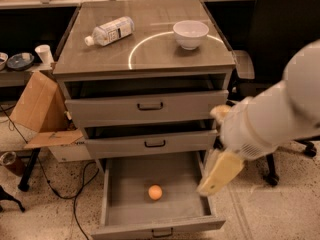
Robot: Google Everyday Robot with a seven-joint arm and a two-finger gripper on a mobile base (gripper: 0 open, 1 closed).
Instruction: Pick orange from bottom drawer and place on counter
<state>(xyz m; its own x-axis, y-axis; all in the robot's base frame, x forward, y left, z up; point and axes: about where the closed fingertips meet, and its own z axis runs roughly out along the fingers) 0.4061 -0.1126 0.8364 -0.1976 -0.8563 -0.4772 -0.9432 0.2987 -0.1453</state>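
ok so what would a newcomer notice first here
The big white arm fills the right side, its gripper hanging over the right edge of the open bottom drawer. The lone orange sits on that drawer's floor, apart from the gripper. On the counter above, a white bowl stands right and a plastic bottle lies left.

This looks like an office-style robotics lab: a grey metal drawer cabinet (145, 109) stands before a long pale wooden bench (30, 3) at 12 o'clock, with a black swivel chair (285, 29) at 2 o'clock, a brown cardboard box (37, 104) at 9 o'clock, and a white robot arm (280, 109) with its pincer (220, 171) at 4 o'clock.
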